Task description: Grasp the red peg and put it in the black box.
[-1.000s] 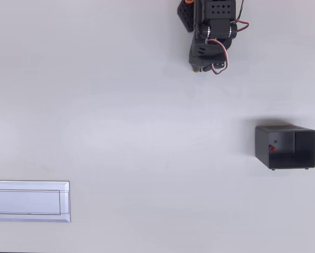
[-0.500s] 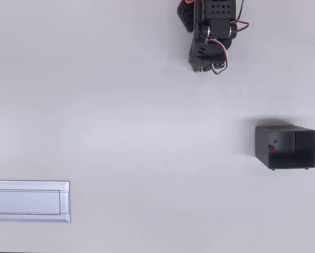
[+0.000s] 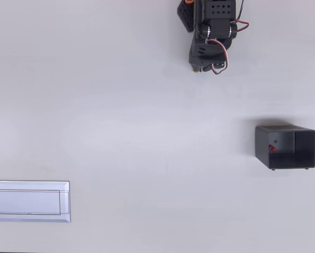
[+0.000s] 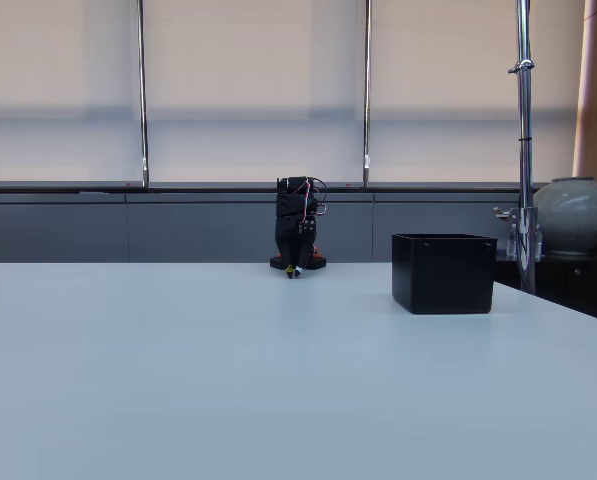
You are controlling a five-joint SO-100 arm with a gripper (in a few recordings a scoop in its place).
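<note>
In the overhead view one arm (image 3: 210,37) sits folded at the worktop's (image 3: 146,132) top edge; whether its jaws are released or clenched cannot be told. One box (image 3: 285,147) stands near the right edge, and one peg (image 3: 271,148) lies inside it by the left wall. One white tray (image 3: 29,201) lies flat at the lower left corner. In the fixed view the arm (image 4: 298,238) is folded at the far edge, well apart from the box (image 4: 444,272) at its right.
</note>
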